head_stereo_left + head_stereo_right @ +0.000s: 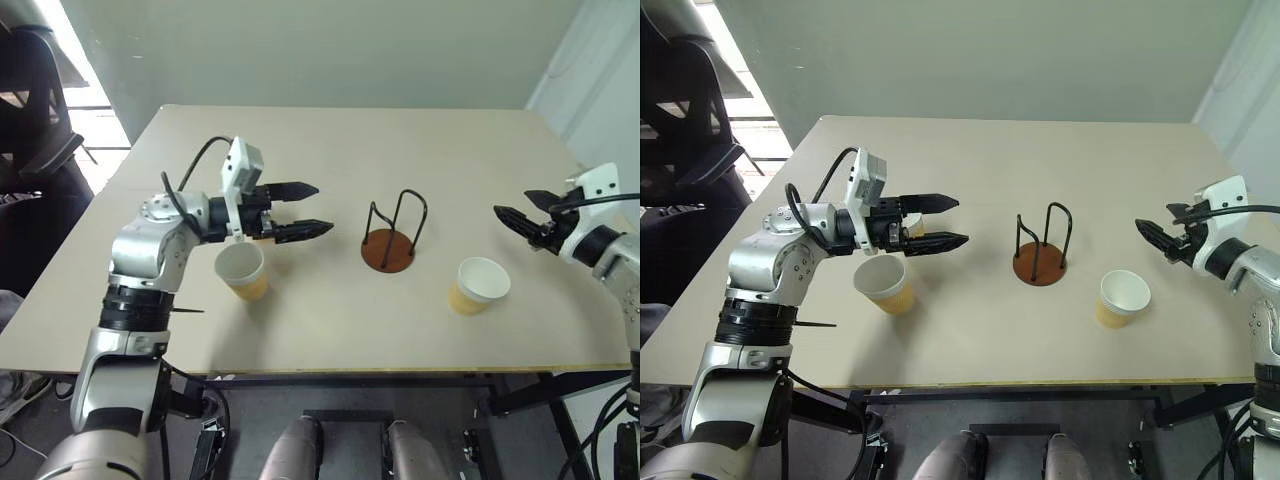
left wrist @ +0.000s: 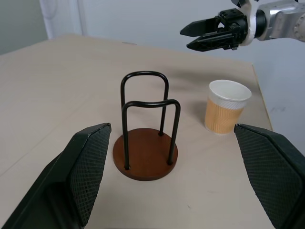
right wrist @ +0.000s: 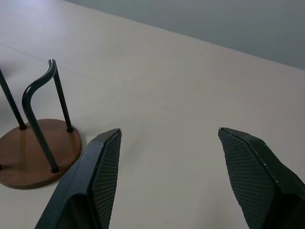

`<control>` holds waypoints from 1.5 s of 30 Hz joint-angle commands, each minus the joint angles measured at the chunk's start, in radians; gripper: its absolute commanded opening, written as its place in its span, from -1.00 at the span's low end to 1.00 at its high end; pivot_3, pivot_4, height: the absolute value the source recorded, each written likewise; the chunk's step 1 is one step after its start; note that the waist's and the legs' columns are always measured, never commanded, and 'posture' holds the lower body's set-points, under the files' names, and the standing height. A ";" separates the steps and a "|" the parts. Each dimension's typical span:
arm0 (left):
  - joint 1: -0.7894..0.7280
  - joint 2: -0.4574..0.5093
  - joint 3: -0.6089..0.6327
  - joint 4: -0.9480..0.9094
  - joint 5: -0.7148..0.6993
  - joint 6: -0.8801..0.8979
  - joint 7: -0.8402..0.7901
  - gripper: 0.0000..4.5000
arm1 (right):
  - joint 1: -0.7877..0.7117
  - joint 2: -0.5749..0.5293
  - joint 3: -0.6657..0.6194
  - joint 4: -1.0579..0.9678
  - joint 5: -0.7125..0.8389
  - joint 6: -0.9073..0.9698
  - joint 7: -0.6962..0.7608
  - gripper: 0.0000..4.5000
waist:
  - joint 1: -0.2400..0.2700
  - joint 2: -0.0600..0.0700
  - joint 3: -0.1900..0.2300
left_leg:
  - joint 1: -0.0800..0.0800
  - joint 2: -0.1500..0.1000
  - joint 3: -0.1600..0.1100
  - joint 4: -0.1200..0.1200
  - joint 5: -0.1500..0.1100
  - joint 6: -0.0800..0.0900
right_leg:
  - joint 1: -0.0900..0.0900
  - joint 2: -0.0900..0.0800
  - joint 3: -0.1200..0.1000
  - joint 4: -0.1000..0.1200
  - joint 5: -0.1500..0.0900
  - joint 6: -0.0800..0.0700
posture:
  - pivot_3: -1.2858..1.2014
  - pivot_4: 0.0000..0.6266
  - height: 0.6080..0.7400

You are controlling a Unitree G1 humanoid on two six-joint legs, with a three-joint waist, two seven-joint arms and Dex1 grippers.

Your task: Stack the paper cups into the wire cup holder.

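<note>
Here both arms hover level, left fingers (image 1: 300, 209) and right fingers (image 1: 522, 215) spread wide (empty), facing the wire cup holder (image 1: 390, 243).

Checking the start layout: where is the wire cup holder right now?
In the left eye view the wire cup holder stands empty near the table's middle, among three paper cups: two on its left, one on its right.

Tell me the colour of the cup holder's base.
Reddish-brown, a round disc base under black wire loops; clearest in the left wrist view.
</note>
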State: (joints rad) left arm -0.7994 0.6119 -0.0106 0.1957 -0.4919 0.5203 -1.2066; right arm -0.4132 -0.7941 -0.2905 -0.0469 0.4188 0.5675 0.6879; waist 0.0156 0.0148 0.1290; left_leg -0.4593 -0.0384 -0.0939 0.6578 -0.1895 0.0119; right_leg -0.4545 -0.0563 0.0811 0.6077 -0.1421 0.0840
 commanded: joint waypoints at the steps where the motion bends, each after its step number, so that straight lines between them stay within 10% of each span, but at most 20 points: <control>1: -0.031 0.022 0.005 -0.004 0.011 -0.025 -0.030 0.97 | 0.001 -0.030 -0.005 -0.042 0.014 0.003 0.035 0.46 | 0.000 0.000 0.000 | 0.000 0.000 0.000 0.000 0.000 0.000 | 0.000 0.000 0.000 0.000 0.000 0.000 | 0.03 -0.52 1.00; 45: -0.056 0.015 0.020 0.021 0.030 -0.038 -0.025 0.97 | -0.322 0.059 0.344 0.231 -0.105 -0.058 0.374 0.46 | -0.003 0.000 0.000 | 0.000 0.000 0.000 0.003 -0.002 0.006 | -0.001 0.000 -0.001 0.002 -0.003 -0.002 | 0.03 -0.52 1.00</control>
State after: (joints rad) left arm -0.8333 0.6239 -0.0141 0.2407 -0.4503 0.4864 -1.2360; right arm -0.7063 -0.7305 0.0618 0.1948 0.3113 0.5160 1.0551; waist 0.0126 0.0149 0.1290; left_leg -0.4597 -0.0382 -0.0940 0.6605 -0.1911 0.0174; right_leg -0.4551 -0.0563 0.0803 0.6092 -0.1454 0.0821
